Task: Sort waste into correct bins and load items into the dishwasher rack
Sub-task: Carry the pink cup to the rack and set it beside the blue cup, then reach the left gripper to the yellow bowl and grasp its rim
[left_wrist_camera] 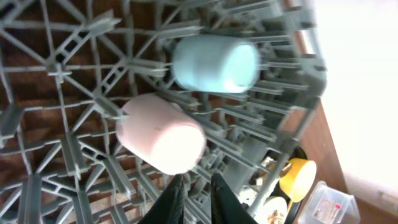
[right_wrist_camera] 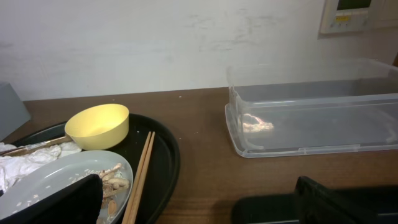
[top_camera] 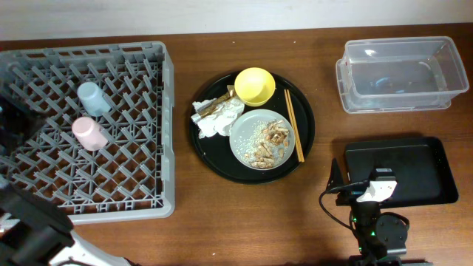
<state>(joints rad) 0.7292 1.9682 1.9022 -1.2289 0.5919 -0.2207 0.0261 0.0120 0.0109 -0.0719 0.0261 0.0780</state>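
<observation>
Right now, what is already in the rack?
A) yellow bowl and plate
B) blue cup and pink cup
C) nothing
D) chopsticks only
B: the blue cup and pink cup lie in the rack, while the bowl, plate and chopsticks sit on the round black tray.

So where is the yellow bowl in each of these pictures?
Overhead: bowl top centre, on the round tray.
Left wrist: bottom right, past the rack.
Right wrist: left of centre, on the tray.
Shared landmark: the clear tub, to the bowl's right in all three.
</observation>
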